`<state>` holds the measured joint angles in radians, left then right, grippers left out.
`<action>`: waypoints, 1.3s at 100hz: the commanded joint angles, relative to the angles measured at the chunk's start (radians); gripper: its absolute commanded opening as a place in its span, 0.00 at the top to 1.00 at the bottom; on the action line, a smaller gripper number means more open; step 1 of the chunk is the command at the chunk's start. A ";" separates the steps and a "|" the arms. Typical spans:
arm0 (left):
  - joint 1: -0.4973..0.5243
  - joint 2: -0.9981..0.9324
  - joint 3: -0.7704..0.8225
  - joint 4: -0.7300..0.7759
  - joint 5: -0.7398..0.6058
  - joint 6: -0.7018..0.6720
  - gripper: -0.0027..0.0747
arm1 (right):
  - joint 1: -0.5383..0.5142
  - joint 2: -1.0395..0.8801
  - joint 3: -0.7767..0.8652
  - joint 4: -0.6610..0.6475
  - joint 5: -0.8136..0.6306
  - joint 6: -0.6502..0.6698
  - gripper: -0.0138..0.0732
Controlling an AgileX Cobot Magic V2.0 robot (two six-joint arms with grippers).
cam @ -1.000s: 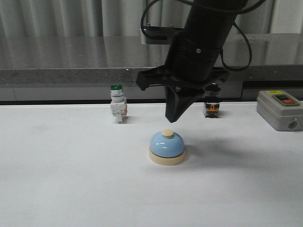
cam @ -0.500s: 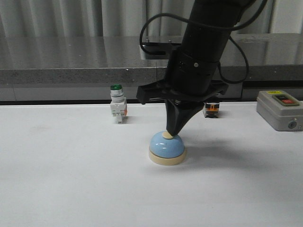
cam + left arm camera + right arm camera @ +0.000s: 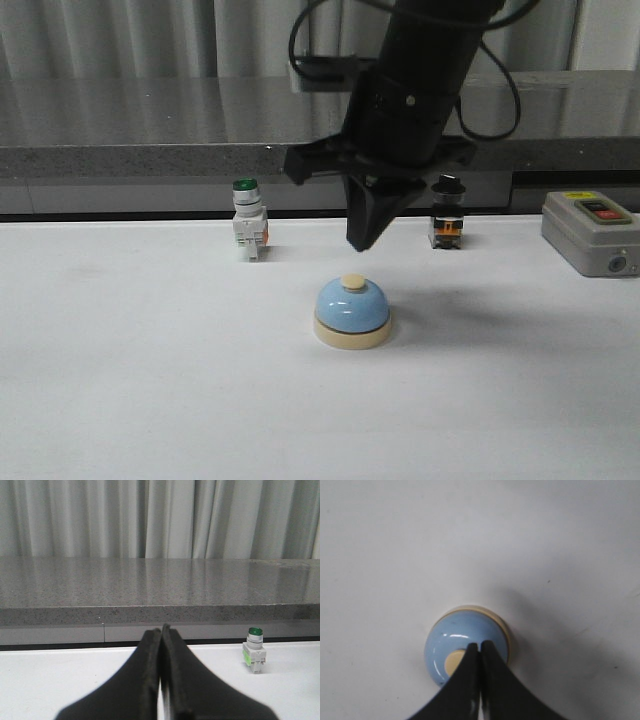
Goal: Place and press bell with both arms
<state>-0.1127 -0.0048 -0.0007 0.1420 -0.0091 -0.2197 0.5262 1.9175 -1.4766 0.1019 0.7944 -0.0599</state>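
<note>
The light-blue dome bell (image 3: 352,312) with its cream base and cream top button stands on the white table, near the middle. My right gripper (image 3: 360,242) hangs shut just above it, its tip a little over the button and clear of it. From the right wrist, the shut right gripper (image 3: 479,644) points down over the bell (image 3: 455,645), part of the button showing beside the fingers. My left gripper (image 3: 161,628) is shut with nothing in it, high over the table; it is out of the front view.
A green-capped white pushbutton (image 3: 248,230) stands behind the bell to the left, also in the left wrist view as the green-capped switch (image 3: 254,649). A black-knobbed switch (image 3: 446,225) stands behind the right arm. A grey control box (image 3: 592,232) sits at the right edge. A grey counter runs along the back.
The right gripper came down onto the bell's button half a second ago and has now risen off it again. The bell stayed in place.
</note>
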 commanded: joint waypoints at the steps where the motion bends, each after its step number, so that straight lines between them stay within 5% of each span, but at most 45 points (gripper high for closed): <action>1: 0.003 -0.029 0.044 0.001 -0.081 -0.010 0.99 | -0.002 -0.107 -0.047 -0.028 -0.007 -0.010 0.91; 46: 0.003 -0.029 0.044 0.001 -0.081 -0.010 0.99 | -0.140 -0.423 0.063 -0.042 -0.026 -0.010 0.91; 81: 0.003 -0.029 0.044 0.001 -0.081 -0.010 0.99 | -0.314 -0.830 0.403 -0.042 -0.181 -0.010 0.91; 130: 0.003 -0.029 0.044 0.001 -0.081 -0.010 0.99 | -0.330 -1.431 0.826 -0.042 -0.380 -0.010 0.91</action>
<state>-0.1127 -0.0048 -0.0007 0.1420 -0.0091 -0.2197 0.2010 0.5651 -0.6622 0.0617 0.5020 -0.0619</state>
